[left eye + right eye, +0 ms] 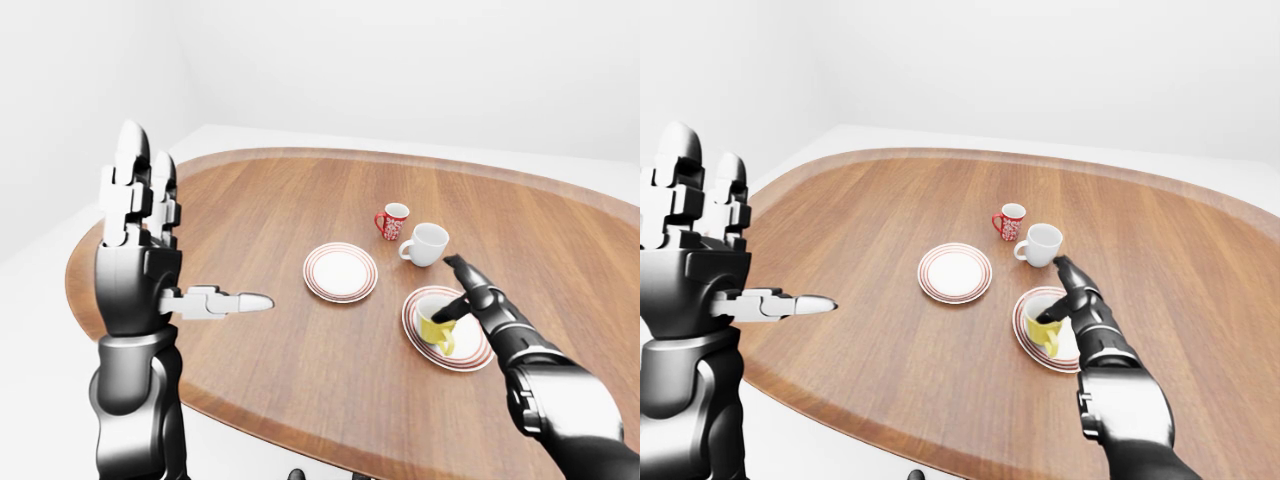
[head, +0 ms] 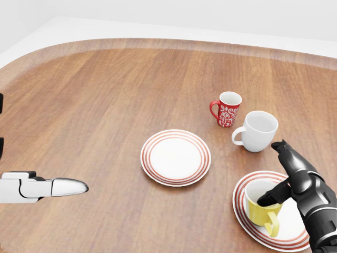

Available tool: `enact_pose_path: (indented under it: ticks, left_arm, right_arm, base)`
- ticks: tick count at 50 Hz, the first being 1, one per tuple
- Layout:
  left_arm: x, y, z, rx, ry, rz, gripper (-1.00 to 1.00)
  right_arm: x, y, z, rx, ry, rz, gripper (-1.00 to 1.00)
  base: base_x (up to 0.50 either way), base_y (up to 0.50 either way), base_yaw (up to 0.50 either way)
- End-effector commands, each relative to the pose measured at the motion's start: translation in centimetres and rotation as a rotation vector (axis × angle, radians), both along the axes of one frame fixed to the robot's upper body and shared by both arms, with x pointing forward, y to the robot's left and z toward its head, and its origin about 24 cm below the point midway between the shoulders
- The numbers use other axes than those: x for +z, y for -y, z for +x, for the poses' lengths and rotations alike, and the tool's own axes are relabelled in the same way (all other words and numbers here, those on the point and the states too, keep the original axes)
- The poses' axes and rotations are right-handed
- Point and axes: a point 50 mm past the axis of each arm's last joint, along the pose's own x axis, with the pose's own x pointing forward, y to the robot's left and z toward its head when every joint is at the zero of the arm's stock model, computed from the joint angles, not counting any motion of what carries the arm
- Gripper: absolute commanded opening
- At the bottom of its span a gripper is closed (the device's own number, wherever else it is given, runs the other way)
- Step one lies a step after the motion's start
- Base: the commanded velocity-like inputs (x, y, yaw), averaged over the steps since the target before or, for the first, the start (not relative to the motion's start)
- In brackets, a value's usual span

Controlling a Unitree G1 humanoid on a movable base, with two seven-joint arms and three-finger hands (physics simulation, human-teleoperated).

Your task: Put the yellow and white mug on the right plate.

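The yellow and white mug [image 2: 261, 210] rests on the right red-ringed plate [image 2: 295, 233] at the lower right of the head view, handle toward the bottom edge. My right hand [image 2: 271, 174] is open beside it. Its fingers [image 2: 287, 153] stretch out above the mug toward the white mug, and the thumb tip lies at the mug's rim. My left hand [image 1: 195, 225] is raised at the left of the left-eye view, open, fingers pointing up and thumb pointing right, holding nothing.
A second red-ringed plate [image 2: 175, 157] lies in the middle of the wooden table [image 2: 105, 105]. A red patterned mug [image 2: 228, 109] and a plain white mug [image 2: 258, 130] stand just above the right plate, close to my right hand.
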Motion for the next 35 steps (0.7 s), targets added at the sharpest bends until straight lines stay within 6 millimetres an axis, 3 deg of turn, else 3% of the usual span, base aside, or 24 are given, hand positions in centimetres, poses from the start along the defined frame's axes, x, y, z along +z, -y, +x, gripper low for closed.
enact_pose_path:
  ticks: [1,17,35]
  left_arm:
    - [0.0,0.1,0.0,-0.002,0.0,0.001,1.0]
    - [-0.2,0.1,0.0,-0.005,-0.008,0.001,1.0]
    - [-0.2,0.3,0.0,-0.008,-0.01,0.002,1.0]
  right_arm:
    - [-0.2,0.1,-0.2,-0.007,-0.004,-0.004,1.0]
    - [-0.1,0.1,-0.2,-0.008,-0.003,0.01,1.0]
    - [1.0,-0.3,0.6,0.065,0.0,0.156,1.0]
  base:
    - [0.0,0.0,0.0]
    - [0.0,0.0,0.0]
    - [0.0,0.0,0.0]
